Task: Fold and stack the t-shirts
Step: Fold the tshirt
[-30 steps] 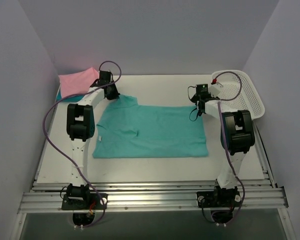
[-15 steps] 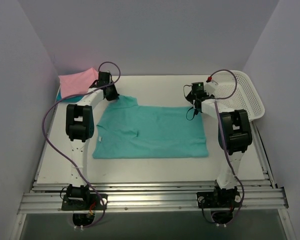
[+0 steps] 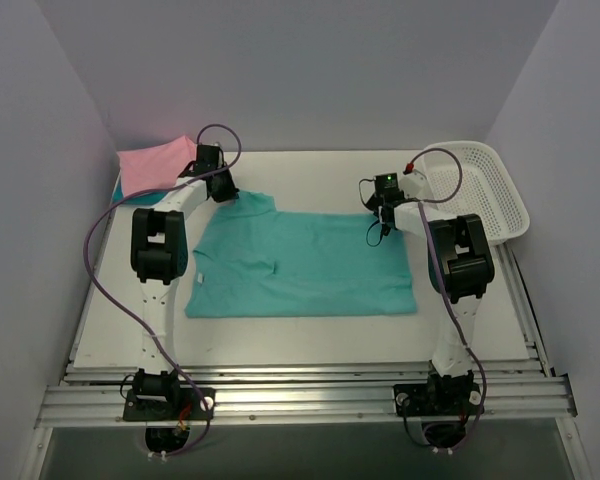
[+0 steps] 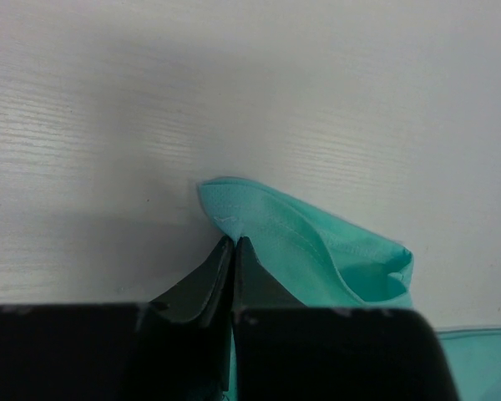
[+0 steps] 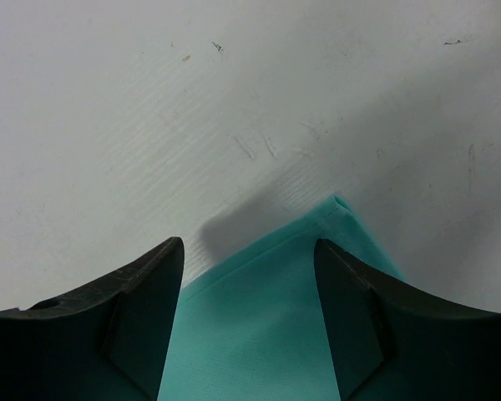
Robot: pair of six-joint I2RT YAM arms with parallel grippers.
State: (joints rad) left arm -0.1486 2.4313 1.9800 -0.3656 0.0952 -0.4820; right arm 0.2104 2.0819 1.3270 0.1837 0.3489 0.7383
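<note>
A teal-green t-shirt (image 3: 305, 262) lies spread flat on the table. My left gripper (image 3: 223, 192) is shut on its far left sleeve corner; the left wrist view shows the black fingers (image 4: 209, 280) pinching the cloth (image 4: 309, 246). My right gripper (image 3: 382, 213) is open over the shirt's far right corner (image 5: 338, 209), one finger (image 5: 142, 284) on each side of the hem, cloth (image 5: 250, 334) between them. A folded pink t-shirt (image 3: 155, 162) lies at the far left on a darker teal-blue one (image 3: 117, 186), of which only an edge shows.
A white mesh basket (image 3: 480, 185) stands at the far right of the white table (image 3: 310, 330). Walls close in on the left, right and back. A metal rail (image 3: 300, 395) runs along the near edge.
My right gripper has moved left from beside the basket to the shirt's far right corner. The left gripper and the shirt have not moved.
</note>
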